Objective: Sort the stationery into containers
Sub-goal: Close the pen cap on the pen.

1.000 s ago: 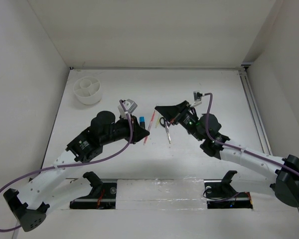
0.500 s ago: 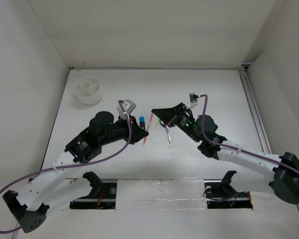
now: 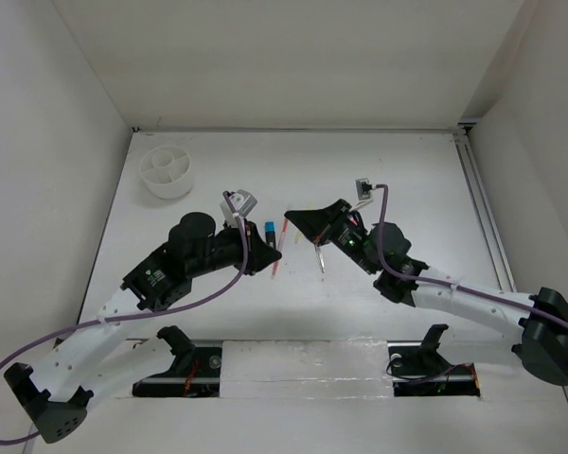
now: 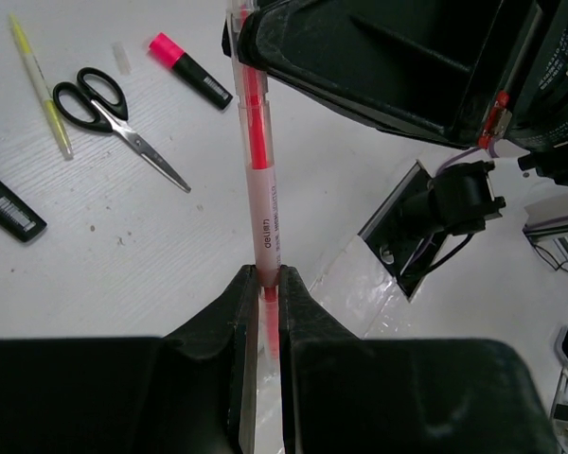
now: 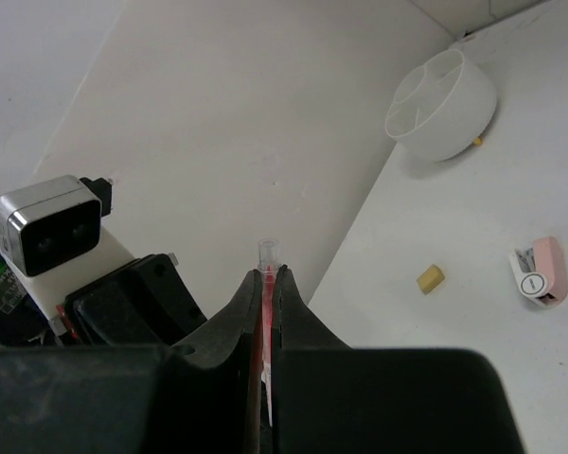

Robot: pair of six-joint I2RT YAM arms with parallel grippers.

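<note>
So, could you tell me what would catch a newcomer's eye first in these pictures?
The pink pen, held above the middle of the table, clamped at one end by the left claw and at the other by the right claw. Next, the divided white cup in the far left corner.

**Plastic, metal and a matt white top**

The pink pen (image 4: 263, 180) pinched in my left gripper (image 4: 262, 279) has a clear, glossy plastic barrel over a pink core. My fingers (image 4: 218, 322) are black plastic, matt with a dull sheen along the edges. Those of my right gripper (image 5: 268, 276) look the same. The scissors (image 4: 104, 104) pair shiny black plastic handles with bare metal blades. The table (image 4: 123, 246) is white, matt, finely grained and scuffed. The cup (image 5: 450, 109) is smooth white plastic, and the eraser (image 5: 430, 277) looks dull and rubbery.
</note>
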